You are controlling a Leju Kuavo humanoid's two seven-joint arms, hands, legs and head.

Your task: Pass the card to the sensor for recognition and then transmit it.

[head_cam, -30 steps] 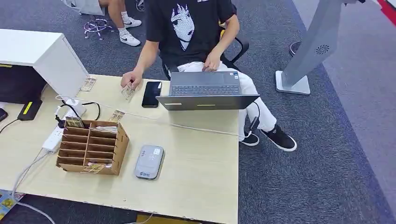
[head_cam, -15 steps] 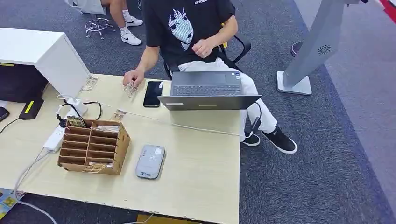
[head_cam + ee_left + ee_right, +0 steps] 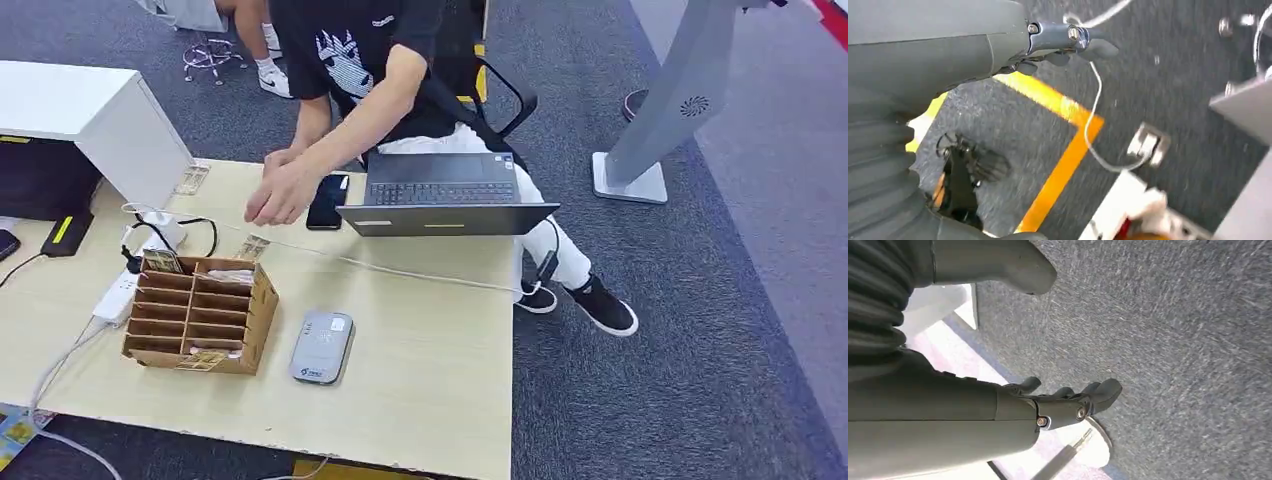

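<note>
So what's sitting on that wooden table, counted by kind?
Laptop: 1
Black phone: 1
Cardboard slotted organizer: 1
Grey card sensor: 1
White power strip: 1
Total: 5, all on the table. Small clear card pieces near the person's hands aren't counted; too small to tell.

head view: high, facing forward and down over the table (image 3: pixel 430 350), mid-distance, person (image 3: pixel 380 70) seated at the far edge | left wrist view: close behind the left hand (image 3: pixel 1068 42), facing the carpet | right wrist view: close behind the right hand (image 3: pixel 1068 400), facing the carpet | shared: grey carpet (image 3: pixel 700 330)
</note>
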